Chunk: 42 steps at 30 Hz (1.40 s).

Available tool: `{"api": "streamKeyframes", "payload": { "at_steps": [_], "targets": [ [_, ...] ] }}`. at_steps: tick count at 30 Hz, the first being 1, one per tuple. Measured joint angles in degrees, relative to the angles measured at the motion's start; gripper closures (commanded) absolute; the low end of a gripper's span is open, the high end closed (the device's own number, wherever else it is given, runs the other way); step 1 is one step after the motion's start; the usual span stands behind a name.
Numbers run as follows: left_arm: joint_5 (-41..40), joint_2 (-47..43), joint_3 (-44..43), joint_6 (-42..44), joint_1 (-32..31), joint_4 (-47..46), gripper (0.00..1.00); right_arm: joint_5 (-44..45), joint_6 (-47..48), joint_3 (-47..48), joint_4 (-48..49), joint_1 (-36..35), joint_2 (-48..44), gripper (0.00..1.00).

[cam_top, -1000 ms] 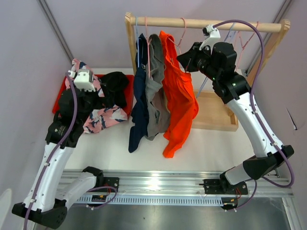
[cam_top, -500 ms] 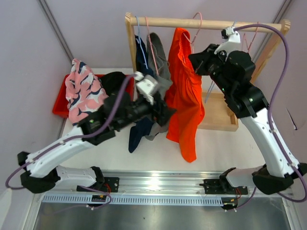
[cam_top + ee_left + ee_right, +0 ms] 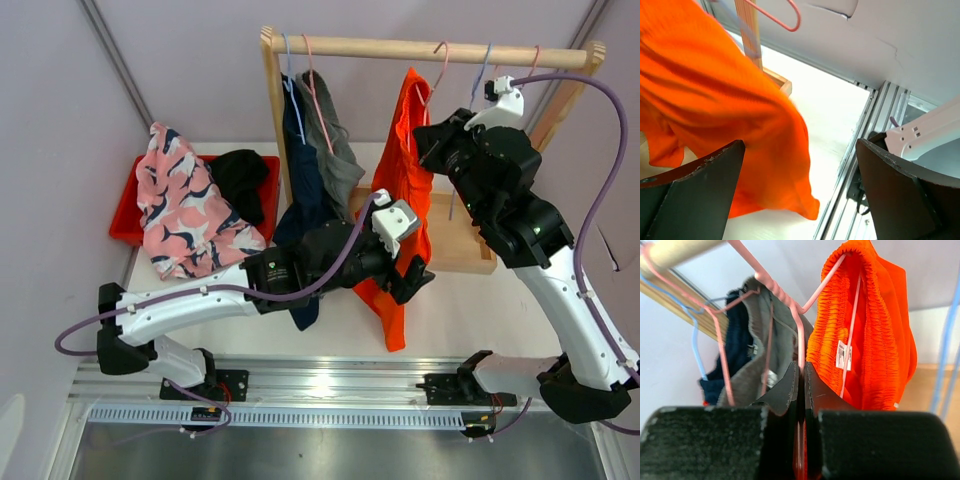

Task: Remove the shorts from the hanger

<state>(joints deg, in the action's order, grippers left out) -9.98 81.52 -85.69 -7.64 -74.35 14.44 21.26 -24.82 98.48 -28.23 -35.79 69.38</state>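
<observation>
Top external view: orange shorts (image 3: 405, 180) are hung on a pink hanger (image 3: 801, 335), whose wire is pinched by the right gripper (image 3: 801, 367). The left gripper (image 3: 418, 283) is spread wide beside the lower cloth. Light, limp fabric is judged best gathered near the hem and drawn downward.

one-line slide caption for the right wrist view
Right gripper shut on a pink wire hanger carrying bright orange cloth shorts
</observation>
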Motion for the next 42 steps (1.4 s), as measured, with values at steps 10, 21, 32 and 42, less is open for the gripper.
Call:
{"api": "streamKeyframes", "payload": {
  "at_steps": [10, 21, 32, 42],
  "targets": [
    [-3.8, 2.05, -0.26, -0.48, -0.55, -3.72, 0.43, 1.22, -1.7, -0.96, -1.9, -0.07, -0.57, 1.0],
    [-5.42, 5.22, -0.15, -1.14, -1.07, -4.92, 1.0, 3.02, -1.84, 0.24, -4.72, 0.09, -1.16, 1.0],
    [-13.7, -6.8, 15.32, -5.09, -10.8, -7.93, 1.0, 0.63, -2.08, 1.75, -8.33, 3.41, -1.03, 1.0],
    [-18.71, -4.96, 24.61, -10.64, -16.7, -7.93, 1.0, -2.95, -2.71, 3.28, -11.41, 6.49, -0.98, 1.0]
  ]
}}
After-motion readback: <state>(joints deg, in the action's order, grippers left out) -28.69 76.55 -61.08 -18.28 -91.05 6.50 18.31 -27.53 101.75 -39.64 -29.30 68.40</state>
